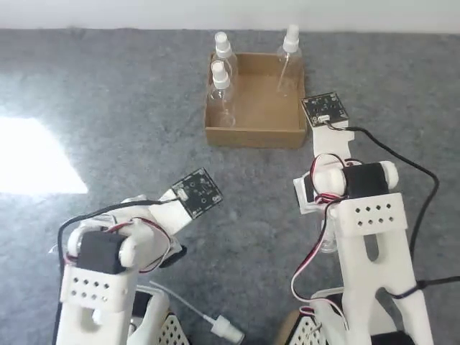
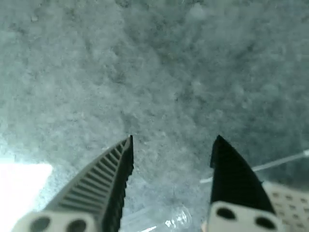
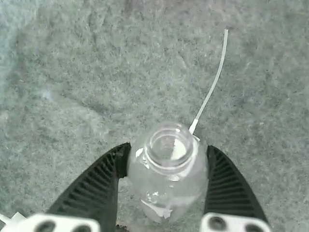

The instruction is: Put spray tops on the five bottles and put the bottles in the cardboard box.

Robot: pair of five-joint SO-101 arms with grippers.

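Gripping an uncapped bottle (image 3: 167, 176) is the right hand (image 3: 167, 147); left hand (image 2: 175, 139) gapes empty.

Grey table (image 1: 108, 86): cardboard box (image 1: 255, 135), spray top (image 1: 227, 329)

On the tabletop (image 1: 108, 93), the cardboard box (image 1: 255, 135) sits at 12 o'clock, with two capped bottles (image 1: 222, 93) in its 10 o'clock corner and a third bottle (image 1: 288, 68) at 2. An open bottle (image 3: 169, 166) is in the right hand at 4 o'clock, a loose spray top (image 1: 228, 330) at 6.

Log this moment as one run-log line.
right claw: shut on uncapped bottle | left claw: open, empty | cardboard box: three capped bottles inside | spray top: lying loose
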